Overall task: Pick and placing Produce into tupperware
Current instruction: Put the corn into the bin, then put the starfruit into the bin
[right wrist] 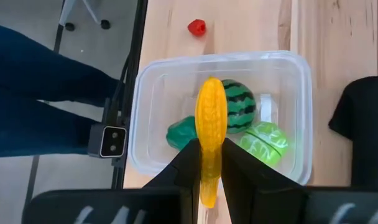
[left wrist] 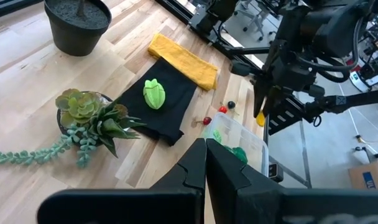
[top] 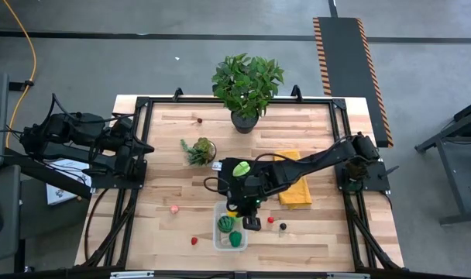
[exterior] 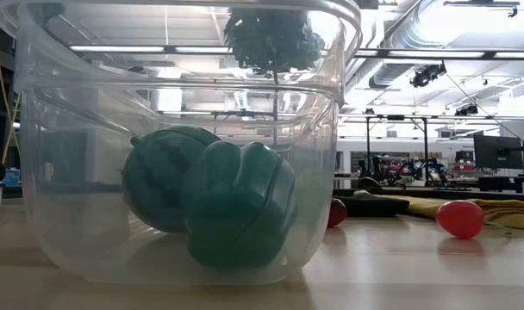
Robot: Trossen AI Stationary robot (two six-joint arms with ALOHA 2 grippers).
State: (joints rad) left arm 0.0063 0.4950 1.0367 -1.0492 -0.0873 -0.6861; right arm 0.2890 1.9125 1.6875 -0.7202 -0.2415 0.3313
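Fingers [right wrist: 188, 163] grip yellow corn [right wrist: 211, 134] above tupperware [right wrist: 153, 81] holding green produce [right wrist: 239, 102].

One tupperware [top: 220, 236], two potted plants [top: 245, 85], one yellow cloth [top: 296, 190], two arms [top: 313, 163].

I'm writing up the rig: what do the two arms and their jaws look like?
Both arms are black jointed links with black cables along them. The left gripper and right gripper each end in two flat, matte black jaws. No markings are readable.
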